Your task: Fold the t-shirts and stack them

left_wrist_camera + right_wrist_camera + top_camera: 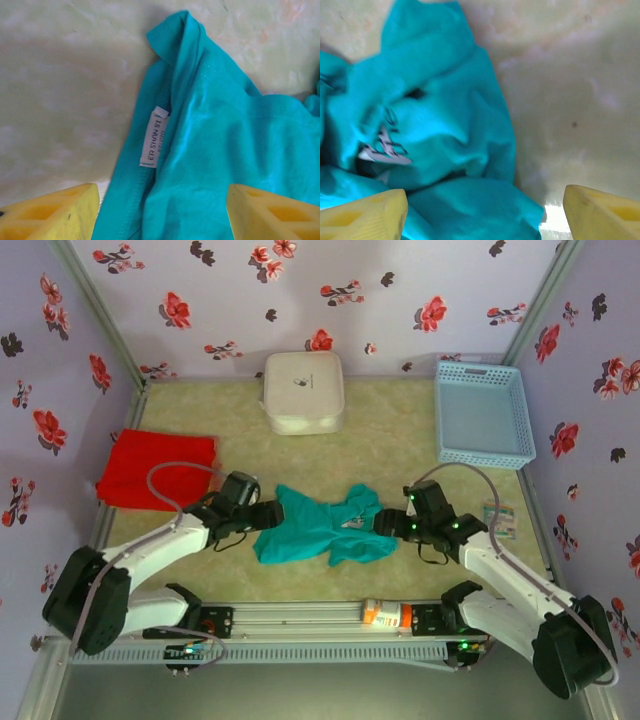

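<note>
The pale marbled counter (400, 410) spans most of the top view, walled by flowered panels. The teal t-shirt (315, 530) lies crumpled at the centre of that frame, low down, bunched and unfolded. The red t-shirt (150, 475) sits flat at the left edge, well apart from the teal one. A light-blue mesh basket (478, 368) stands at the upper right, and a white square box (303, 392) at upper centre against the back wall.

The left claw (268, 515) sits at the teal shirt's left edge. In its wrist view (162, 200) the yellow fingers (55, 212) stand wide apart at the bottom corners, with cloth lying between them and nothing clamped. The right claw (385, 523) sits at the shirt's right edge. Its fingers (600, 210) are likewise spread, one over cloth and one over bare counter.

A white sewn label (154, 137) shows along a teal seam, and a patch of white print (382, 147) peeks from the folds.
</note>
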{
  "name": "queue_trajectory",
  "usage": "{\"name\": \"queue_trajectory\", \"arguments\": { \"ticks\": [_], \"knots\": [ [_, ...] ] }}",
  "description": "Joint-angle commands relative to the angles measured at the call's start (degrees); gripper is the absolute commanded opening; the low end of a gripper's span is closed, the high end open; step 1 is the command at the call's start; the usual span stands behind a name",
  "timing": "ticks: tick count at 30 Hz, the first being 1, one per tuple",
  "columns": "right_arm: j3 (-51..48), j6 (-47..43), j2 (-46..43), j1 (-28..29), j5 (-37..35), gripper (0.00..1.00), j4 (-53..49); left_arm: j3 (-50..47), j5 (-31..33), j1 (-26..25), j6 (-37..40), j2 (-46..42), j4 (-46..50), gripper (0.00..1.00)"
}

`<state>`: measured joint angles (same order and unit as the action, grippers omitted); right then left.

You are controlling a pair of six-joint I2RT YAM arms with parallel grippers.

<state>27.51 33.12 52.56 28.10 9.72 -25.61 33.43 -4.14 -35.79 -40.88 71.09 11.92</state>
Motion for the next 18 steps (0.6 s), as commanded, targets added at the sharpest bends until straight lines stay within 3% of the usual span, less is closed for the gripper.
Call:
{"name": "queue_trajectory", "arguments": {
  "ticks": [1,10,12,18],
  "knots": [
    [-4.0,4.5,-5.6,0.6,2.1,0.78,0.1,1.3,-1.1,-1.2,-1.7,3.7,-5.4,0.68],
    [-10.5,6.8,-16.4,3.2,4.9,0.77,3.4,5.5,-1.2,-2.3,-0.3,13.3,-8.3,0.62],
    [-11.9,7.3,-16.8,3.5,4.8,0.78,4.6,6.1,-1.2,-2.5,-0.5,14.2,-8.6,0.58],
    [-14.7,10.0,-16.0,4.1,1.4,0.68,7.4,6.4,-1.2,-3.1,-0.1,14.8,-8.2,0.29]
  ]
}}
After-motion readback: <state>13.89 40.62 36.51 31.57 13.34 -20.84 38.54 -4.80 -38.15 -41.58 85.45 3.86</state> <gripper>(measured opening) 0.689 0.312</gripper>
